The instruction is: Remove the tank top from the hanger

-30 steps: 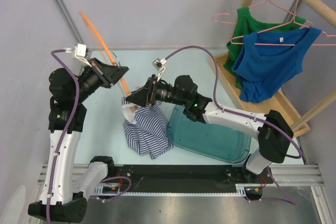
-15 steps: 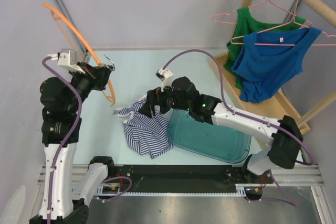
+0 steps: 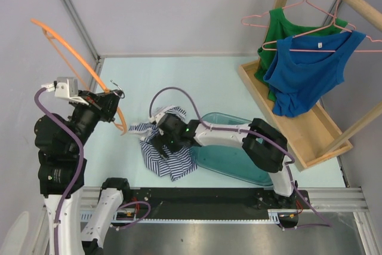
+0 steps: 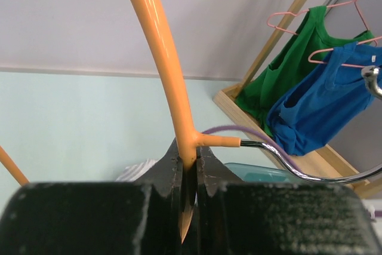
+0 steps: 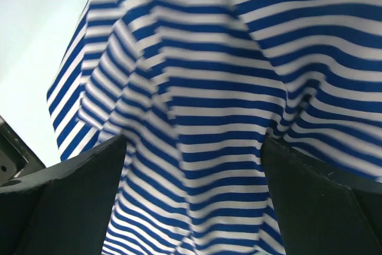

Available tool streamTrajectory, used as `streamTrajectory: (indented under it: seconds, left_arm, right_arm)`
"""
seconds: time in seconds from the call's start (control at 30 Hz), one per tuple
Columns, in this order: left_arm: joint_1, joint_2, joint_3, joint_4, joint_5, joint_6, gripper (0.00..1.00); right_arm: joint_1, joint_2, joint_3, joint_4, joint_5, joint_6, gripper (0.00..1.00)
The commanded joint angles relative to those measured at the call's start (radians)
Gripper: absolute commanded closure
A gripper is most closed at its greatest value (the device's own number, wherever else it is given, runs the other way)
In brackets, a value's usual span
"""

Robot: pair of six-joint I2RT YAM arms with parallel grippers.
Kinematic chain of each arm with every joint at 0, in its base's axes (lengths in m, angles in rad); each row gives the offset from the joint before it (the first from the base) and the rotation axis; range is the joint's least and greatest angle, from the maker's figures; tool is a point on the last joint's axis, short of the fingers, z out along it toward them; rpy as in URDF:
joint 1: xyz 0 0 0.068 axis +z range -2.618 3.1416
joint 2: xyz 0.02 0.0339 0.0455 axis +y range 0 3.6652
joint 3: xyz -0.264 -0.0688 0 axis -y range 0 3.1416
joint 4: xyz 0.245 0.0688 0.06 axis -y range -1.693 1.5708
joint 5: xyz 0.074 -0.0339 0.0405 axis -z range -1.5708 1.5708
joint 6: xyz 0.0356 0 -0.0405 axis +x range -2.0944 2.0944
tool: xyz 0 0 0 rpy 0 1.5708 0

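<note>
The left end effector point(image 4: 189, 171) pinches the orange hanger point(image 3: 71, 49), raised at left. The right end effector point(image 5: 192, 141), spread wide, sits low over the striped tank top point(image 3: 170, 168), which lies crumpled mid-bench point(image 3: 179, 82). As it comes down, a finger could snag the cloth and drag it.

Orange hanger point(image 3: 71, 58); tank top point(image 3: 167, 159) blue-and-white striped (teal bin point(image 3: 239, 159) beside).

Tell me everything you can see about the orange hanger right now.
The orange hanger is a thin, smooth, plastic-looking frame with a curved metal hook at its neck. It is bare, with no garment on it, raised and tilted over the left side of the table. The left gripper is shut on it just below the neck.
</note>
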Motion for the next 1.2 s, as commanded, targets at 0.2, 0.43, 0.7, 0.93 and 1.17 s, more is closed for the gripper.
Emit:
streamTrajectory:
  seconds: [0.2, 0.43, 0.7, 0.93, 1.17]
  left_arm:
    - [0.002, 0.019, -0.031, 0.055, 0.094, -0.033, 1.0]
    - [0.004, 0.004, -0.001, 0.013, 0.028, 0.014, 1.0]
    - [0.004, 0.001, 0.018, -0.007, 0.004, 0.028, 1.0]
    - [0.004, 0.007, -0.059, 0.065, 0.102, -0.042, 1.0]
    - [0.004, 0.027, -0.131, 0.161, 0.235, -0.127, 1.0]
  right_arm:
    - [0.176, 0.128, 0.093, -0.012, 0.196, 0.001, 0.26]
    - [0.181, 0.011, 0.164, -0.012, 0.293, -0.037, 1.0]
    - [0.161, -0.449, 0.086, -0.09, 0.314, -0.058, 1.0]
    - [0.14, -0.873, -0.128, -0.247, 0.397, 0.069, 1.0]
    - [-0.027, -1.143, -0.252, -0.447, 0.225, 0.23, 1.0]
